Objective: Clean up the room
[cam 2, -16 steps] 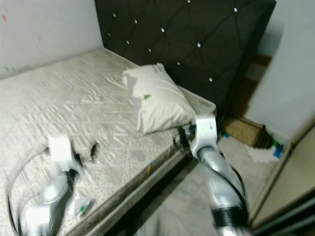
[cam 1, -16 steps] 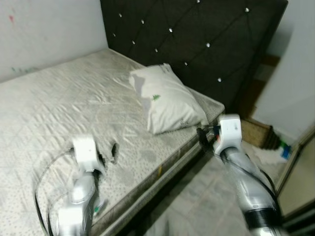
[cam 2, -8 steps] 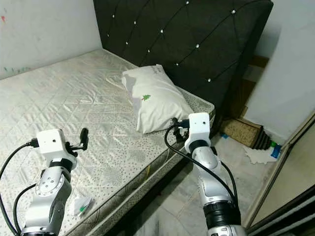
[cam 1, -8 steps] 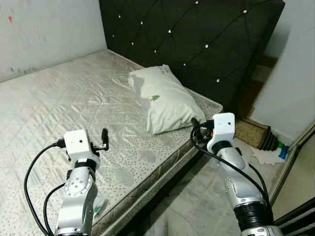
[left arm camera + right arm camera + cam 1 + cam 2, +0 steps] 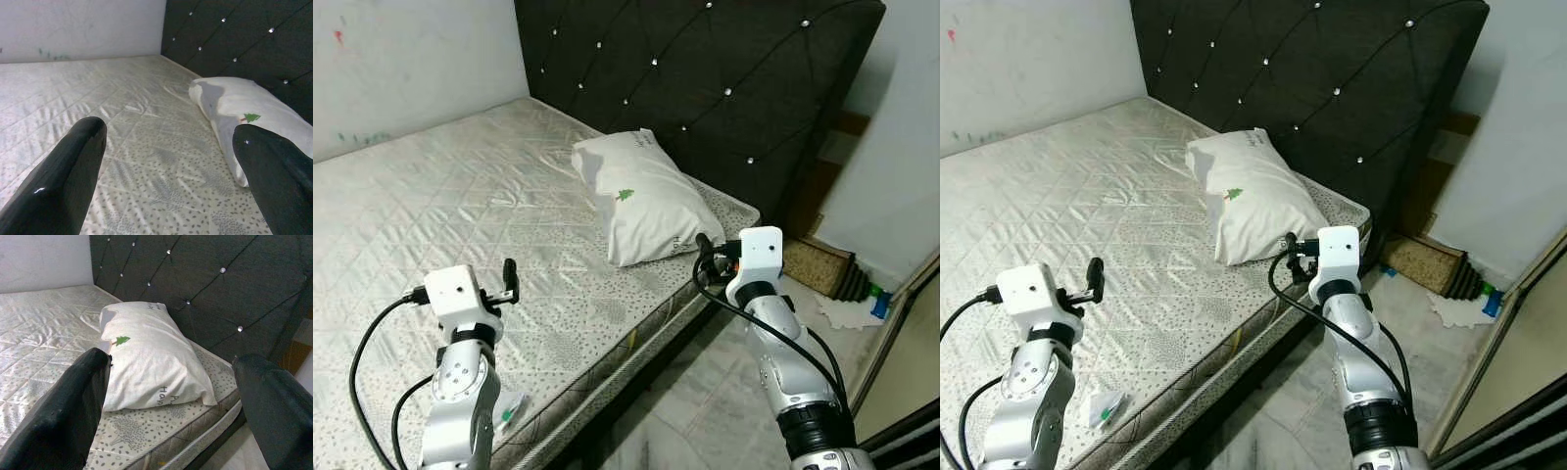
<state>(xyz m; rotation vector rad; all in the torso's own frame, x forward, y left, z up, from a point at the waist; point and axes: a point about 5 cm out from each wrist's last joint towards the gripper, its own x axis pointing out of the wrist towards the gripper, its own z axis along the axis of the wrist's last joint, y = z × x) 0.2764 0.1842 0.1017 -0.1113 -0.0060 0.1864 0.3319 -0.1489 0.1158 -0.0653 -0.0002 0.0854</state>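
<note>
White pillow [image 5: 646,201] with a small green tree print lies on the bare quilted grey mattress [image 5: 431,206], near the corner by the dark tufted headboard [image 5: 705,88], lying flat. My right pincer [image 5: 1293,257] is raised just beside the pillow's near end, not touching it, fingers spread wide with nothing between them; through the right wrist view the pillow sits squarely between the two fingers [image 5: 78,401], so I judge I am lined up to reach for it. My left pincer [image 5: 507,279] hovers over the mattress well apart from the pillow, also wide open and holding nothing. At the mattress edge near my left arm lies a small crumpled white wrapper with a green mark [image 5: 1105,409], likely something to be cleared. On the tiled floor [image 5: 705,411] beyond the bed corner are a brown mat [image 5: 818,264] and crumpled white paper [image 5: 847,311] against the wall. No bin or basket is in sight, so I cannot tell where the litter should go.
</note>
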